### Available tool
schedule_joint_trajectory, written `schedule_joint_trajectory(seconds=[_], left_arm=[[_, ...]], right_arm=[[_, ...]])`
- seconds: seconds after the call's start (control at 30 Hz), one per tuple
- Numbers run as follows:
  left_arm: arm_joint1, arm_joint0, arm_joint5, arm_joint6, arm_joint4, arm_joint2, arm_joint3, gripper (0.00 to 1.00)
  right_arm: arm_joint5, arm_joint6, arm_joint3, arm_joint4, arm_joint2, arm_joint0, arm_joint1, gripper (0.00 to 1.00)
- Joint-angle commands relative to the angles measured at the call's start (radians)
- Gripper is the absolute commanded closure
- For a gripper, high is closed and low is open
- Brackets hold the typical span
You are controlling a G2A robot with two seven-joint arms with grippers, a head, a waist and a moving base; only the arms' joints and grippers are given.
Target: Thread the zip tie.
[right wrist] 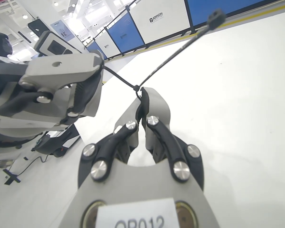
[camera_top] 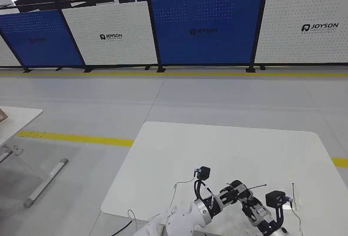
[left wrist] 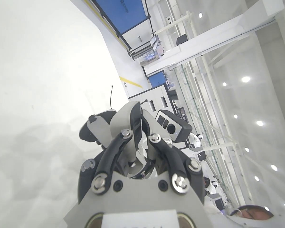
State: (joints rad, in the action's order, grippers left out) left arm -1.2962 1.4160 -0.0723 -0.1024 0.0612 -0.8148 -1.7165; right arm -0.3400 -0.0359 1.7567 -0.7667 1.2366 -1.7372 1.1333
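A thin black zip tie (right wrist: pixel 171 56) hangs above the white table (camera_top: pixel 221 153), stretched between my two grippers near the front edge. My left gripper (right wrist: pixel 100 68) is shut on one end of the strap. My right gripper (right wrist: pixel 142 96) is shut on it further along, where a small dark lump sits at the tips. From there the strap runs free to its square head (right wrist: pixel 216 17). In the top view the left gripper (camera_top: pixel 240 190) and the right gripper (camera_top: pixel 253 206) nearly touch, and the strap (camera_top: pixel 257 187) sticks out to the right. In the left wrist view the left gripper (left wrist: pixel 139 112) is shut.
A second black zip tie (camera_top: pixel 293 192) lies flat on the table just right of the grippers, and it also lies beyond the fingers in the left wrist view (left wrist: pixel 111 97). The table's front edge is close under both arms. The far half of the tabletop is bare.
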Motion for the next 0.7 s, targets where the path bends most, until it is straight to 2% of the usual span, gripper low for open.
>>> schedule_joint_trajectory(seconds=[0.0, 0.33, 0.67], left_arm=[[0.0, 0.002, -0.005, 0.001, 0.0, -0.001, -0.004, 1.0], [0.006, 0.025, -0.028, 0.005, 0.006, -0.013, -0.034, 1.0], [0.014, 0.058, -0.049, 0.012, 0.022, -0.033, -0.078, 1.0]], right_arm=[[0.0, -0.003, 0.0, 0.003, -0.004, 0.003, -0.005, 1.0], [0.0, 0.018, -0.026, -0.011, -0.016, 0.017, -0.025, 1.0], [0.0, 0.047, -0.048, -0.038, -0.026, 0.026, -0.023, 1.0]])
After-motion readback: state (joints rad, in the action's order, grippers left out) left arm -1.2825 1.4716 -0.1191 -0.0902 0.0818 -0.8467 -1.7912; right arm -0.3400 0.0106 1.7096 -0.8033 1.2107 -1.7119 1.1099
